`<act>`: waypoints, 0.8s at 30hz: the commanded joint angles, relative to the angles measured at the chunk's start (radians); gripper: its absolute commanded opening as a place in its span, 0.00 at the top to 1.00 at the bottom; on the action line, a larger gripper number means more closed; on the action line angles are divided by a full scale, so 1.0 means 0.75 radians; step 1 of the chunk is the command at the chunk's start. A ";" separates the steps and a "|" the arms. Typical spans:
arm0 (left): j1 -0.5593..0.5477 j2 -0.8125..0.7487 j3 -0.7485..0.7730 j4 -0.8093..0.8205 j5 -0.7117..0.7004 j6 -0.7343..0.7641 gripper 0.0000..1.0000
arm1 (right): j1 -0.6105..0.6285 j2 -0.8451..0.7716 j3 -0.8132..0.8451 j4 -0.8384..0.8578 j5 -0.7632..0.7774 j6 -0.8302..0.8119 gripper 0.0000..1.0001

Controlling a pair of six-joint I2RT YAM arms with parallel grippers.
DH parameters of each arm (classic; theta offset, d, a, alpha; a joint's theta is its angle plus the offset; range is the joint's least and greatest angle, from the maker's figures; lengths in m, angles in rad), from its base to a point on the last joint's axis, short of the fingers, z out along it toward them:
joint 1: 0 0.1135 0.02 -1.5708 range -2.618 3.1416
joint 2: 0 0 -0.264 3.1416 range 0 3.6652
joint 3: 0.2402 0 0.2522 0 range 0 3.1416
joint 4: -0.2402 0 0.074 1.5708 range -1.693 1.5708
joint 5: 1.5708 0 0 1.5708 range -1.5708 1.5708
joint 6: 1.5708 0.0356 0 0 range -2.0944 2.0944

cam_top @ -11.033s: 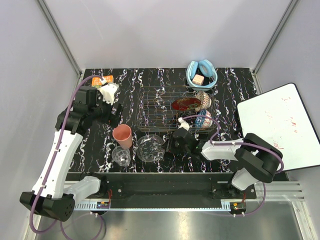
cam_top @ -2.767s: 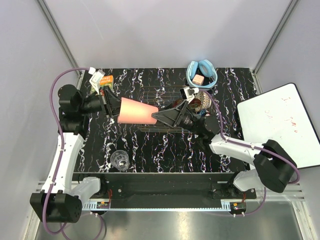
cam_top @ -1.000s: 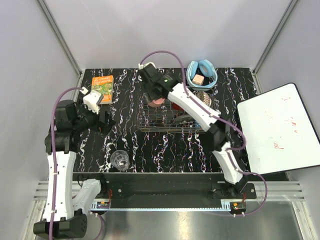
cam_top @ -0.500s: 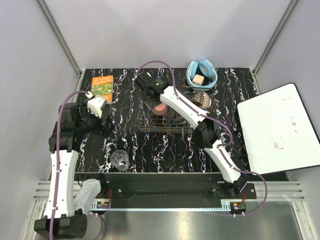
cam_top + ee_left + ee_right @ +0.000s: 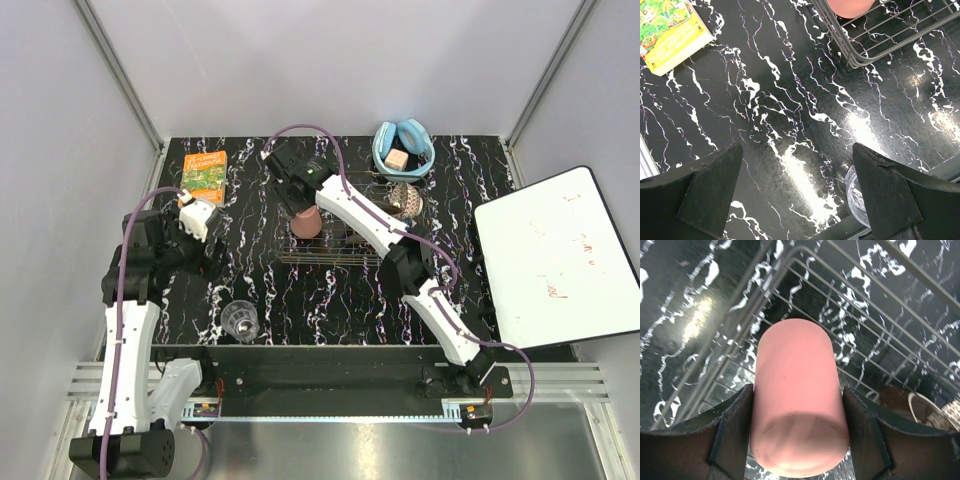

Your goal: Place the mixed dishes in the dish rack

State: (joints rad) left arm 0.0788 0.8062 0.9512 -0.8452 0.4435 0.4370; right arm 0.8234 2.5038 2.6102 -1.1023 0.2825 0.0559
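My right gripper (image 5: 797, 432) is shut on the salmon-pink cup (image 5: 797, 395), which points down over the left end of the wire dish rack (image 5: 867, 332). From above, the cup (image 5: 305, 222) hangs inside the rack (image 5: 345, 245) near its left side, below my right gripper (image 5: 300, 208). A beige speckled bowl (image 5: 408, 200) stands in the rack's right end, and my arm covers the rack's middle. My left gripper (image 5: 797, 192) is open over bare tabletop. The small clear glass tumbler (image 5: 856, 197) stands beside its right finger, also seen upright near the front edge (image 5: 241, 320).
An orange-green book (image 5: 204, 172) lies at the back left. Light-blue headphones (image 5: 403, 148) sit behind the rack. A white board (image 5: 555, 260) leans at the right edge. The rack's near-left corner (image 5: 860, 57) shows in the left wrist view.
My right arm has brought the pink cup left and down into the rack's left end. My left arm has shifted slightly toward the near right, its jaws still open.
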 commanded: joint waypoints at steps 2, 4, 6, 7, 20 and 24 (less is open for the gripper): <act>0.005 0.003 -0.012 0.045 -0.008 0.021 0.05 | -0.006 0.079 0.058 0.089 -0.113 -0.005 0.98; 0.007 0.005 -0.019 0.045 -0.012 0.027 0.04 | -0.008 0.087 0.066 0.093 -0.109 -0.015 0.75; 0.005 0.007 -0.031 0.049 -0.021 0.035 0.04 | -0.008 0.096 0.062 0.093 -0.109 -0.025 0.66; 0.005 0.009 -0.035 0.047 -0.023 0.039 0.04 | -0.010 0.096 0.060 0.093 -0.105 -0.032 0.50; 0.005 0.001 -0.074 0.047 -0.023 0.078 0.01 | -0.016 0.020 0.040 0.099 -0.033 -0.058 0.00; 0.005 -0.013 -0.125 0.045 -0.039 0.139 0.03 | -0.016 -0.084 0.005 0.099 -0.015 -0.064 0.00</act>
State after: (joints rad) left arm 0.0788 0.8104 0.8902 -0.8406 0.4366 0.4816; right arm 0.8207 2.5649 2.6232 -1.0412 0.2459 0.0250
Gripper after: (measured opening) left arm 0.986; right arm 0.994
